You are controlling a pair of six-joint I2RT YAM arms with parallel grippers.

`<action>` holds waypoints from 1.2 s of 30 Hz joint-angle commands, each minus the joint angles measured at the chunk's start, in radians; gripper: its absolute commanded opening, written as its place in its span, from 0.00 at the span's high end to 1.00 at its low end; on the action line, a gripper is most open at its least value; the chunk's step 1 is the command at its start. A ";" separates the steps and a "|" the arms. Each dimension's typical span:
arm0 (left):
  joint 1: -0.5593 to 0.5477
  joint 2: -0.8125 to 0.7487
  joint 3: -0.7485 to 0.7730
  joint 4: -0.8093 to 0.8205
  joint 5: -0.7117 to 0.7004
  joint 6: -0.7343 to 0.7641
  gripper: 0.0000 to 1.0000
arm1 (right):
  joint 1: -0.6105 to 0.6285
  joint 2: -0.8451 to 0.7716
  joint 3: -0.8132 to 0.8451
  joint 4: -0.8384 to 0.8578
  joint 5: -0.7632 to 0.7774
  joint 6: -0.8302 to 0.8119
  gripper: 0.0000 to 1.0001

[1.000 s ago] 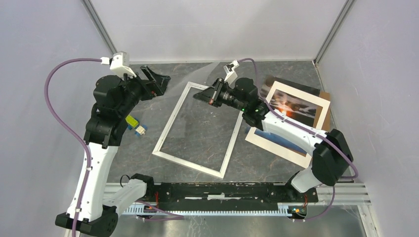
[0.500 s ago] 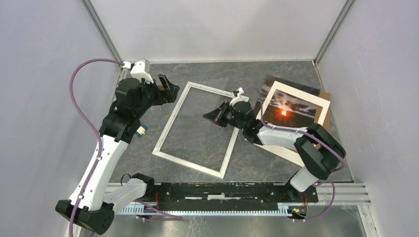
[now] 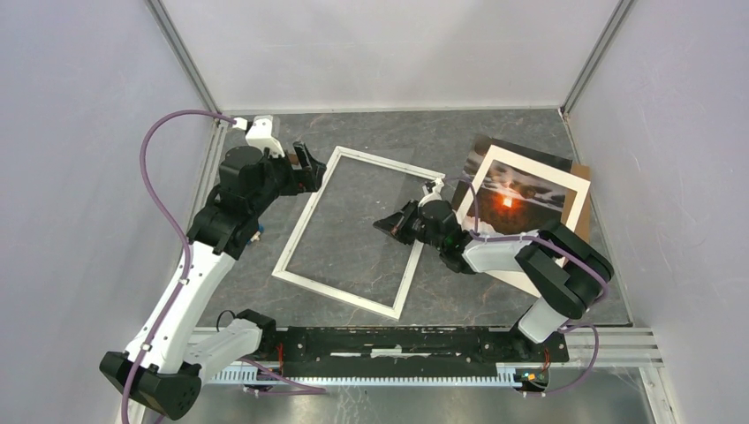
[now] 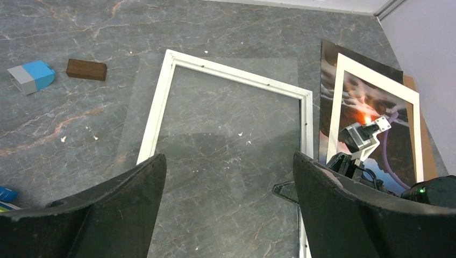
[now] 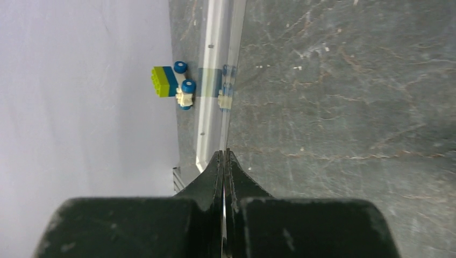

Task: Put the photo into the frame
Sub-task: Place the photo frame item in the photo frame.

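The white frame (image 3: 305,216) lies flat mid-table, also in the left wrist view (image 4: 158,107). A clear sheet (image 4: 215,97) lies over it, shifted left. My right gripper (image 3: 382,223) is low at the frame's right rail, shut on the sheet's edge, which shows as a thin bright line between the fingers (image 5: 222,153). The photo (image 3: 530,190), white-bordered with an orange glow, rests face up to the right of the frame (image 4: 376,107), partly under my right arm. My left gripper (image 3: 305,168) hovers open above the frame's far-left corner, holding nothing (image 4: 228,158).
A brown backing board (image 3: 581,170) and a dark print (image 4: 330,70) lie under the photo. A brown block (image 4: 86,70) and a blue-grey block (image 4: 32,75) sit left of the frame. A green-blue toy brick (image 5: 166,81) lies near the left wall.
My right gripper came down from above the frame's far edge to its right rail, bringing the clear sheet down. My left arm swung right toward the frame's far-left corner.
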 commanded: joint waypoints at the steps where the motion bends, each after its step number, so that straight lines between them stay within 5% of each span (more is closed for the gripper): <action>1: -0.007 -0.014 -0.008 0.048 -0.001 0.055 0.08 | 0.007 -0.046 -0.023 0.044 0.071 -0.049 1.00; 36: -0.020 0.020 -0.022 0.051 -0.006 0.048 0.08 | 0.057 -0.122 -0.155 0.064 0.149 -0.073 1.00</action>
